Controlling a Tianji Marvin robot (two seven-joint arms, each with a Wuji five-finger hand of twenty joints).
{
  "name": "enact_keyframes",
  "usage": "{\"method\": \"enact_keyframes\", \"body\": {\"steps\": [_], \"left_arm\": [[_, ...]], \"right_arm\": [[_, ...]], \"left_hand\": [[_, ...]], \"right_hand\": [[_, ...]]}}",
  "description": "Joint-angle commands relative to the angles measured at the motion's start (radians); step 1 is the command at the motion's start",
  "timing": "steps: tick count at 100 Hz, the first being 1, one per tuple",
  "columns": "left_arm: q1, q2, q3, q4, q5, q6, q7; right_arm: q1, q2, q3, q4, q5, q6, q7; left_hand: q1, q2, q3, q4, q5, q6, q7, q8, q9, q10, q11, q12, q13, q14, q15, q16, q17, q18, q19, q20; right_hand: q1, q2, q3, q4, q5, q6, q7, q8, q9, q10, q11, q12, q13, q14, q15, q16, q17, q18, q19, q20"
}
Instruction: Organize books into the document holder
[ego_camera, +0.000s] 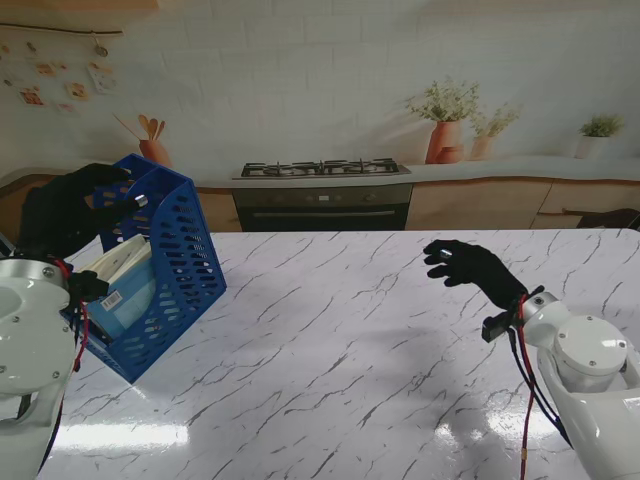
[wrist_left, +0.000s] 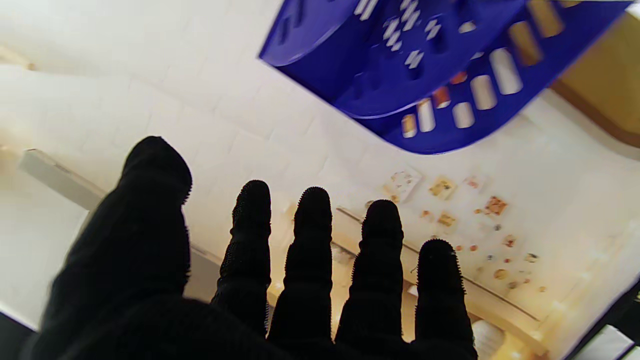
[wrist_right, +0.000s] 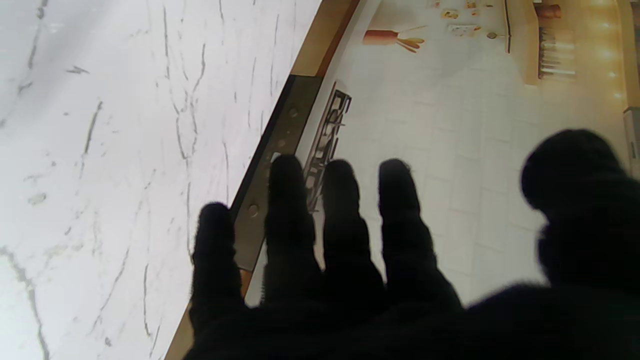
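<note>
Holder: blue document holder (ego_camera: 165, 270) far left on the table (ego_camera: 350, 340), tilted, books (ego_camera: 125, 280) inside.
Left hand (ego_camera: 70, 210): fingers spread at its top rim, grasping nothing I can see.
Right hand (ego_camera: 470, 268): released, hovering, well apart.
Handling: I judge stiff perforated plastic, light, tippy when loaded; grip a side wall.

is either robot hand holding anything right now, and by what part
Nothing is held. The left robot hand has its fingers spread beside the top of the blue document holder, not gripping it. The right robot hand is open over the table.

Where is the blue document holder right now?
In the stand view, the blue document holder sits tilted at the table's left edge, books inside, with the left hand at its top.
</note>
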Motion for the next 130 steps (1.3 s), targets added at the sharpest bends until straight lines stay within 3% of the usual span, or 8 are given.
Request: {"method": "enact_keyframes", "body": {"steps": [1, 31, 35, 40, 55, 67, 114, 130], "left_arm": [[-0.034, -0.007, 0.030, -0.012, -0.014, -0.033, 0.001], [-0.157, -0.013, 0.198, 0.015, -0.037, -0.047, 0.037], [-0.173, -0.015, 0.221, 0.025, -0.029, -0.054, 0.050], [-0.193, -0.018, 0.250, 0.038, -0.031, -0.064, 0.068], [-0.239, -0.029, 0.319, 0.078, -0.083, -0.099, 0.100], [-0.257, -0.035, 0.362, 0.106, -0.125, -0.130, 0.115], [-0.305, -0.059, 0.492, 0.230, -0.265, -0.195, 0.153], [-0.293, -0.057, 0.513, 0.282, -0.300, -0.237, 0.135]], "right_arm": [[-0.003, -0.003, -0.001, -0.005, 0.000, -0.005, 0.002], [0.000, -0.007, -0.009, -0.015, 0.000, -0.004, -0.019], [0.002, -0.009, -0.012, -0.016, 0.004, -0.005, -0.024], [0.004, -0.010, -0.016, -0.019, 0.005, -0.007, -0.030], [0.008, -0.012, -0.024, -0.029, 0.002, -0.010, -0.042], [0.007, -0.014, -0.031, -0.042, -0.004, -0.013, -0.059], [-0.009, -0.021, -0.054, -0.079, -0.040, -0.058, -0.126], [-0.010, -0.023, -0.070, -0.078, -0.043, -0.070, -0.138]], "left_hand": [[0.001, 0.040, -0.049, 0.034, -0.014, 0.006, -0.021, -0.007, -0.026, 0.001, -0.017, -0.011, -0.004, -0.023, 0.009, 0.027, -0.001, -0.015, -0.012, 0.034], [0.014, 0.065, -0.085, 0.036, -0.012, 0.010, -0.030, -0.009, -0.023, 0.009, -0.011, -0.003, 0.024, -0.019, 0.039, 0.068, 0.030, 0.000, 0.033, 0.069], [0.013, 0.070, -0.092, 0.036, -0.010, 0.010, -0.031, -0.009, -0.019, 0.010, -0.009, -0.002, 0.028, -0.020, 0.042, 0.071, 0.038, 0.004, 0.040, 0.071], [0.018, 0.070, -0.096, 0.037, -0.006, 0.011, -0.031, -0.009, -0.017, 0.012, -0.009, -0.001, 0.031, -0.015, 0.044, 0.074, 0.046, 0.008, 0.049, 0.075], [0.028, 0.076, -0.112, 0.039, -0.005, 0.015, -0.031, -0.008, -0.020, 0.017, -0.008, 0.000, 0.031, -0.010, 0.044, 0.076, 0.057, 0.012, 0.070, 0.079], [0.033, 0.074, -0.121, 0.040, -0.008, 0.024, -0.034, -0.008, -0.022, 0.020, -0.006, 0.002, 0.038, -0.003, 0.051, 0.080, 0.075, 0.026, 0.089, 0.082], [0.059, 0.064, -0.141, 0.047, 0.006, 0.040, -0.028, -0.006, -0.007, 0.031, 0.013, 0.009, 0.066, 0.012, 0.085, 0.094, 0.127, 0.045, 0.181, 0.093], [0.058, 0.065, -0.142, 0.046, 0.004, 0.041, -0.021, -0.003, -0.003, 0.029, 0.022, 0.012, 0.073, 0.010, 0.088, 0.089, 0.132, 0.056, 0.194, 0.089]], "right_hand": [[-0.017, -0.019, -0.019, 0.022, 0.003, -0.021, 0.015, -0.010, 0.033, -0.036, -0.001, 0.002, 0.009, -0.025, -0.015, -0.005, -0.011, 0.130, -0.007, 0.000], [0.003, -0.008, -0.014, 0.023, 0.004, -0.017, 0.015, -0.010, 0.031, -0.033, -0.001, 0.002, 0.010, -0.024, -0.014, -0.004, -0.012, 0.127, -0.010, 0.000], [0.079, 0.035, -0.105, 0.022, 0.002, -0.024, 0.019, -0.007, 0.032, -0.039, 0.002, 0.004, 0.012, -0.030, -0.012, -0.004, -0.012, 0.119, -0.015, 0.000], [0.116, 0.054, -0.146, 0.013, 0.000, -0.027, 0.021, -0.005, 0.030, -0.042, 0.005, 0.004, 0.013, -0.034, -0.012, -0.004, -0.011, 0.115, -0.018, 0.000], [0.116, 0.056, -0.171, 0.013, 0.000, -0.020, 0.022, -0.004, 0.026, -0.037, 0.006, 0.004, 0.011, -0.033, -0.011, -0.005, -0.011, 0.115, -0.017, 0.001], [0.078, 0.027, -0.137, 0.033, 0.006, -0.016, 0.021, -0.006, 0.030, -0.033, 0.012, 0.004, 0.012, -0.028, -0.008, -0.004, -0.010, 0.117, -0.016, 0.004], [0.049, -0.002, -0.075, 0.023, 0.024, 0.003, 0.027, -0.002, 0.034, -0.026, 0.083, 0.072, 0.030, -0.045, 0.055, 0.043, -0.003, 0.114, 0.012, 0.018], [0.051, -0.002, -0.073, 0.023, 0.022, 0.000, 0.029, 0.002, 0.025, -0.024, 0.069, 0.065, 0.015, -0.043, 0.045, 0.037, -0.005, 0.115, 0.011, 0.017]]}}
